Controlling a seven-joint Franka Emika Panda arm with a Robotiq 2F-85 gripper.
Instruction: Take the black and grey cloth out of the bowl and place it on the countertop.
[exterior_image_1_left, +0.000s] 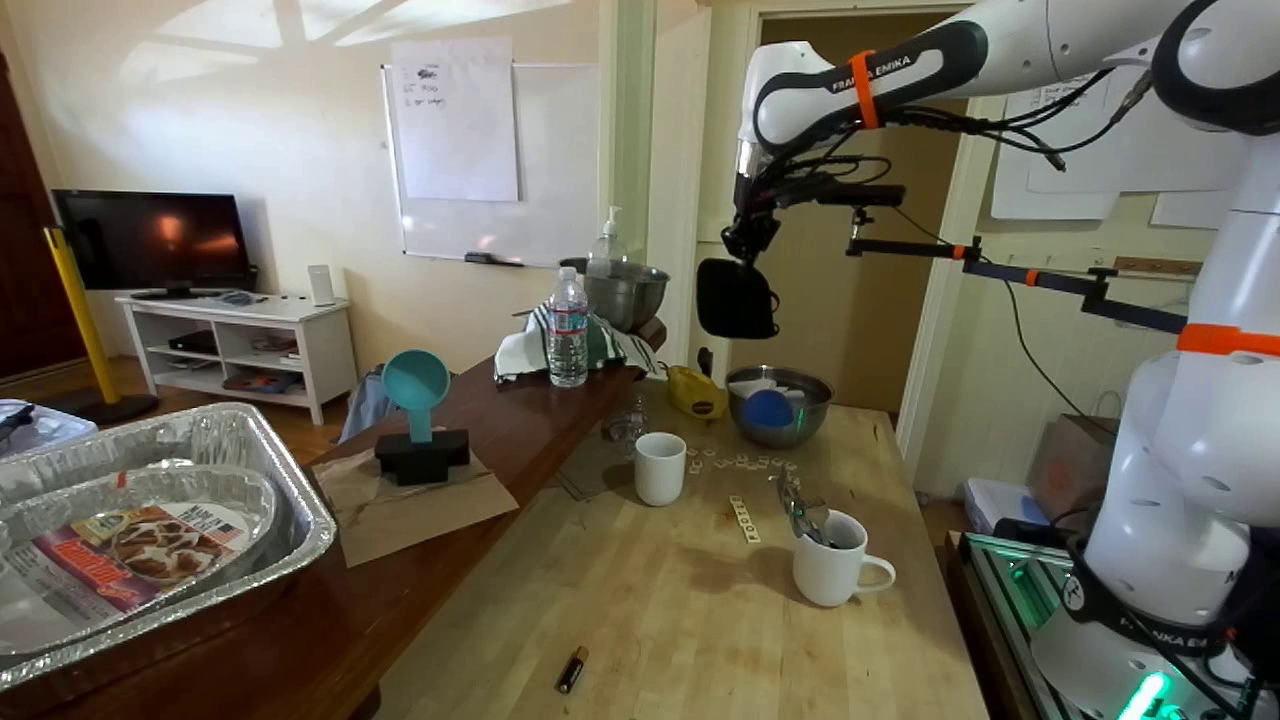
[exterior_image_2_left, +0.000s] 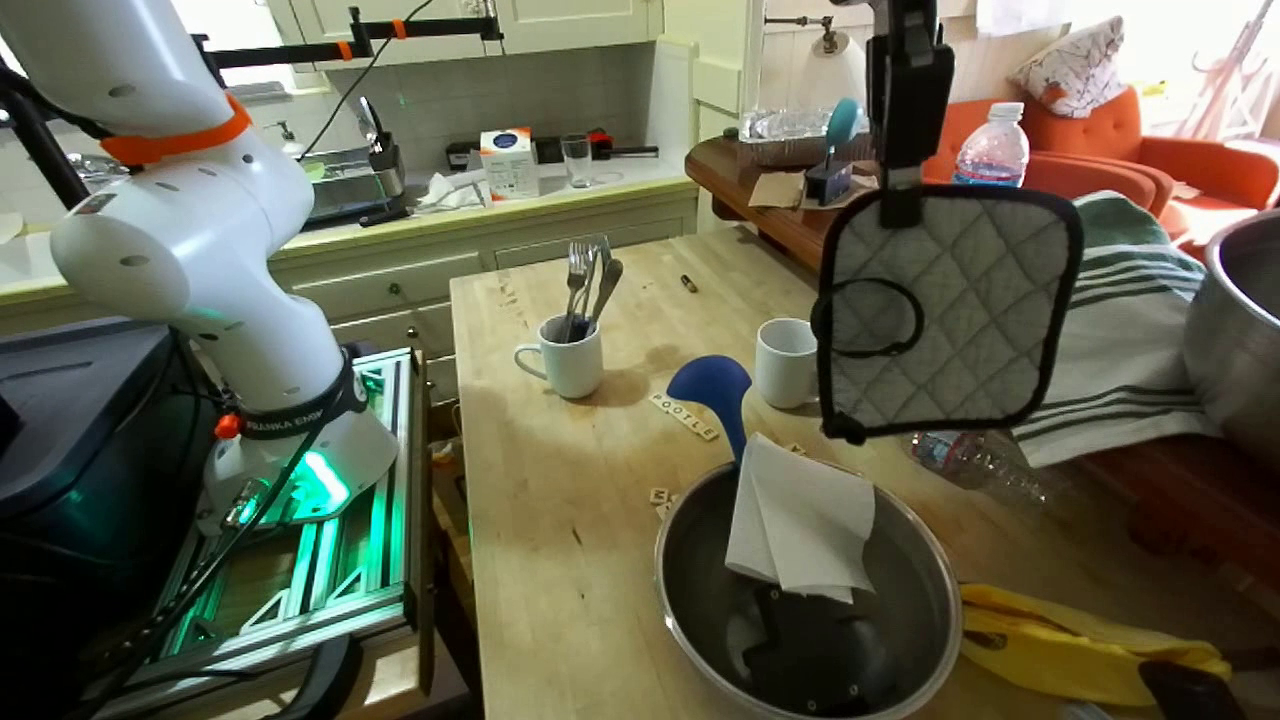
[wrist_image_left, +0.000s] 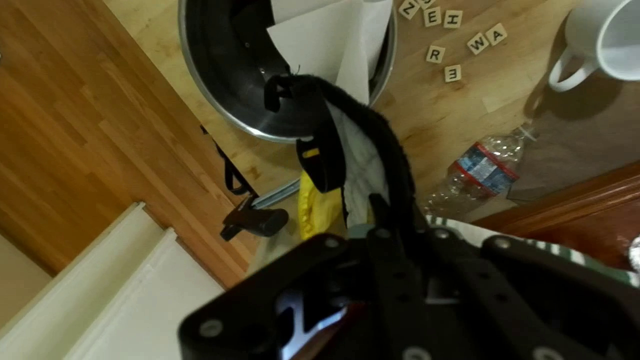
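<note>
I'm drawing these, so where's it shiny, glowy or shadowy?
In an exterior view, light streaks the wall and glares reddish on the television; in both exterior views, the robot's base glows green; in the wrist view, the bowl glints along its rim and the mug casts a shadow.

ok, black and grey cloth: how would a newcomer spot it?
Follow the white robot arm to its black end effector. Pinched there is the square black and grey cloth, its quilted grey face edged in black. Unlike the white, green-striped towel on the brown wooden table, it hangs in the air.
</note>
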